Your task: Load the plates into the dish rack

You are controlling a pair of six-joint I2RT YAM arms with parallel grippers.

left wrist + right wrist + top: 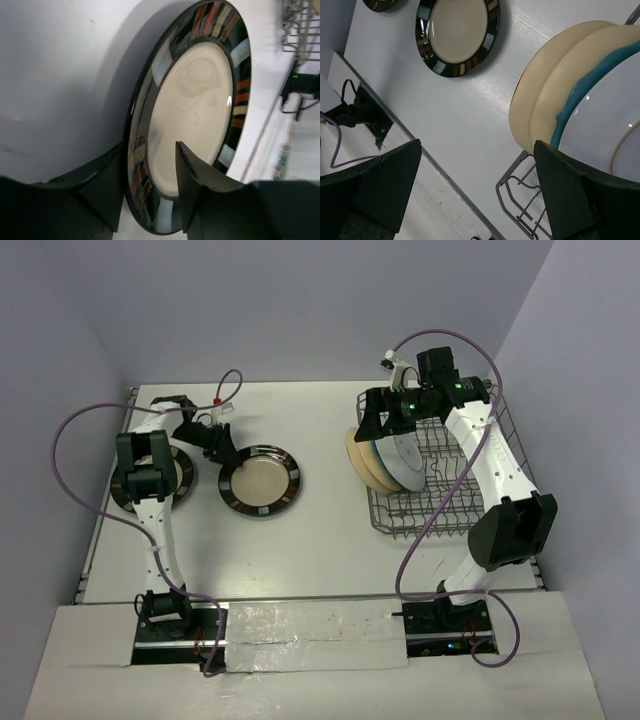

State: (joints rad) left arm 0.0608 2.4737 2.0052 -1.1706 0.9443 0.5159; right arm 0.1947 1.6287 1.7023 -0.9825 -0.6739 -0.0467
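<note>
A dark striped-rim plate (260,480) with a beige centre lies on the table left of centre. My left gripper (220,446) is at its left rim. In the left wrist view the gripper (150,167) is closing on the plate's rim (192,110), one finger outside and one inside. A second striped plate (182,478) lies partly under the left arm. The grey wire dish rack (470,510) holds two beige plates (358,455) and a teal plate (405,462) upright. My right gripper (372,420) hovers open and empty over the rack's left end, beside the beige plates (540,100) and the teal one (580,92).
Purple cables loop off both arms (75,440). The table's near edge with grey tape (310,635) runs between the arm bases. Walls stand close on the left, back and right. The rack's near corner wires (520,187) show below the right gripper.
</note>
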